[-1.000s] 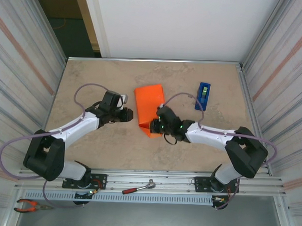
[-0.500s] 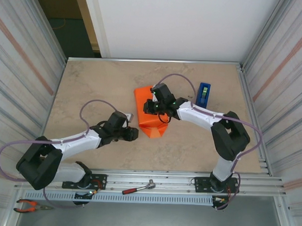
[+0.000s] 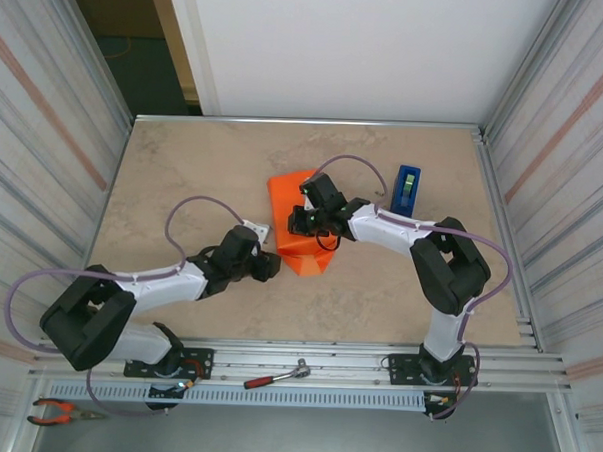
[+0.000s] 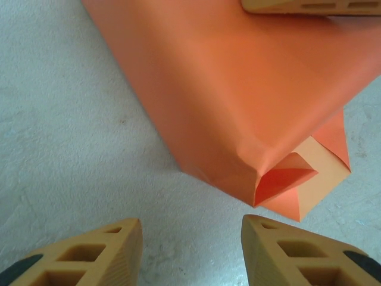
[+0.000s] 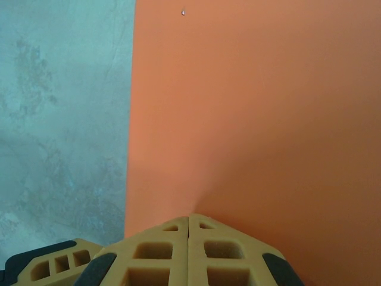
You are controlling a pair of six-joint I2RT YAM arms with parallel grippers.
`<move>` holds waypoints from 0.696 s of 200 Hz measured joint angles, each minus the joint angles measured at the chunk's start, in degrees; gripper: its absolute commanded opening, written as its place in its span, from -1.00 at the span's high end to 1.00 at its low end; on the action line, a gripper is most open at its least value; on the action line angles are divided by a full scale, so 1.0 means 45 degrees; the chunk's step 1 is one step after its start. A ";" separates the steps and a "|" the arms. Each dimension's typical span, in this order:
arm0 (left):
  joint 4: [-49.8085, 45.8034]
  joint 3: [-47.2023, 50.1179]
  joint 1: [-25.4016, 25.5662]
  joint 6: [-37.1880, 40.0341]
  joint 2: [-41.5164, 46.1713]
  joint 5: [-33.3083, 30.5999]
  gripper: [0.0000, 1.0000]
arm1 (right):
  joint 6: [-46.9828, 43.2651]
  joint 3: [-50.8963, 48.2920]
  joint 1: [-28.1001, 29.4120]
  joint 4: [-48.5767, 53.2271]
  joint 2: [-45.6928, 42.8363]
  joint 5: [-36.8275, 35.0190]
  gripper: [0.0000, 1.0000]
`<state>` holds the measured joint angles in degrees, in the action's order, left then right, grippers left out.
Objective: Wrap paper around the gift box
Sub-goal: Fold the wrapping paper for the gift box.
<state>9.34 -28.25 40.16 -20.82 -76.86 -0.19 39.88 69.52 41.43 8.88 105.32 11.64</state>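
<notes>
right tool [image 5: 189,238], fingers together, presses the paper parcel [image 4: 238,89]; left tool [image 4: 190,232], half-open, empty, faces its unfolded end.

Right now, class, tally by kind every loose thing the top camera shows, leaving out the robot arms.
Orange paper parcel: 1
Blue tape dispenser: 1
Red-handled ratchet: 1
Pliers: 1
Total: 4
</notes>
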 measured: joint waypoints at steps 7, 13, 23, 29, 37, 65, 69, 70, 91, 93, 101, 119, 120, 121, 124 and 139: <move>0.0097 0.0000 0.0000 0.0083 -0.0073 0.0005 0.05 | 0.0000 -0.0010 -0.0019 -0.0010 0.0000 0.0010 1.00; 0.0185 0.0005 0.0000 0.0160 -0.0131 0.0010 0.06 | 0.0000 -0.0024 -0.0029 -0.0034 0.0000 0.0034 1.00; 0.0335 0.0034 0.0000 0.0287 -0.0194 0.0010 0.06 | 0.0000 -0.0044 -0.0049 -0.0063 0.0000 0.0068 1.00; 0.0442 0.0087 0.0000 0.0359 -0.0209 0.0010 0.06 | 0.0000 -0.0049 -0.0049 -0.0068 0.0000 0.0073 1.00; 0.0597 0.0185 0.0000 0.0427 -0.0209 0.0005 0.06 | 0.0000 -0.0049 -0.0049 -0.0073 0.0000 0.0078 1.00; 0.0758 0.0418 0.0024 0.0704 -0.0277 -0.0029 0.10 | 0.0005 -0.0087 -0.0049 -0.0141 0.0000 0.0087 1.00; 0.0763 0.0418 0.0024 0.0748 -0.0301 -0.0039 0.09 | 0.0005 -0.0092 -0.0049 -0.0151 0.0000 0.0092 1.00; 0.0763 0.0418 0.0029 0.0767 -0.0316 -0.0058 0.09 | 0.0005 -0.0092 -0.0049 -0.0151 0.0000 0.0092 1.00; 0.0792 0.0418 0.0262 0.1020 -0.0491 -0.0301 0.09 | 0.0005 -0.0092 -0.0063 -0.0151 0.0000 0.0107 1.00; 0.0797 0.0418 0.0287 0.1030 -0.0510 -0.0321 0.09 | 0.0005 -0.0092 -0.0063 -0.0151 0.0000 0.0107 1.00; 0.0811 0.0418 0.0389 0.1122 -0.0588 -0.0374 0.08 | 0.0010 -0.0092 -0.0063 -0.0151 0.0000 0.0107 1.00; 0.0860 0.0413 0.0607 0.1311 -0.0884 -0.0568 0.08 | 0.0015 -0.0092 -0.0068 -0.0151 0.0000 0.0141 1.00; 0.0865 0.0413 0.0612 0.1311 -0.0894 -0.0573 0.08 | 0.0019 -0.0092 -0.0068 -0.0151 0.0000 0.0136 1.00; 0.0865 0.0413 0.0617 0.1311 -0.0913 -0.0573 0.08 | 0.0019 -0.0092 -0.0068 -0.0151 0.0000 0.0141 1.00; 0.0865 0.0408 0.0631 0.1350 -0.0976 -0.0597 0.08 | 0.0019 -0.0092 -0.0073 -0.0151 0.0000 0.0141 1.00; 0.0855 0.0355 0.0690 0.1404 -0.1292 -0.0704 0.08 | 0.0019 -0.0097 -0.0068 -0.0151 0.0000 0.0141 1.00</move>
<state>13.19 -26.65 43.27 -14.50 -82.67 -3.36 39.97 69.08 41.12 8.21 105.32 12.27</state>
